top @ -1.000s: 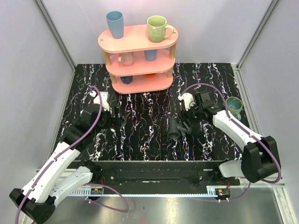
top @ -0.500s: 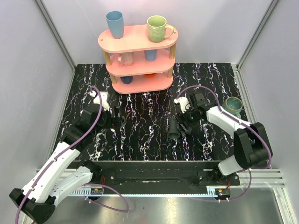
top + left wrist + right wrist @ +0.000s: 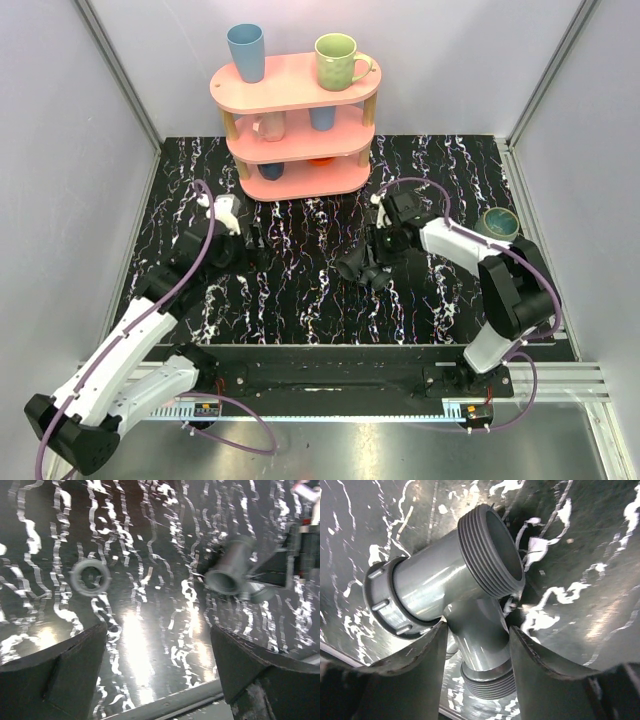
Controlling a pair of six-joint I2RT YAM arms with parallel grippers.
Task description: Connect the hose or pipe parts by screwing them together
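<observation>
A grey T-shaped pipe fitting (image 3: 435, 585) with threaded ends and a ribbed collar sits between the fingers of my right gripper (image 3: 477, 627), which is shut on its stem. In the top view the fitting (image 3: 354, 266) is at mid-table, just left of the right gripper (image 3: 380, 258). A loose grey ring part (image 3: 76, 579) lies flat on the marbled table. My left gripper (image 3: 157, 630) is open and empty, with the ring ahead on its left and the held fitting (image 3: 235, 560) ahead on its right. From above, the left gripper (image 3: 255, 243) is left of centre.
A pink three-tier shelf (image 3: 295, 85) stands at the back and carries a blue cup (image 3: 245, 50), a green mug (image 3: 338, 60) and smaller cups below. A teal mug (image 3: 500, 222) sits at the right edge. A black rail (image 3: 320, 365) runs along the near edge.
My right gripper swung left onto the T fitting and closed round its stem, and the fitting shifted left with it. The left gripper edged slightly right and narrowed a little.
</observation>
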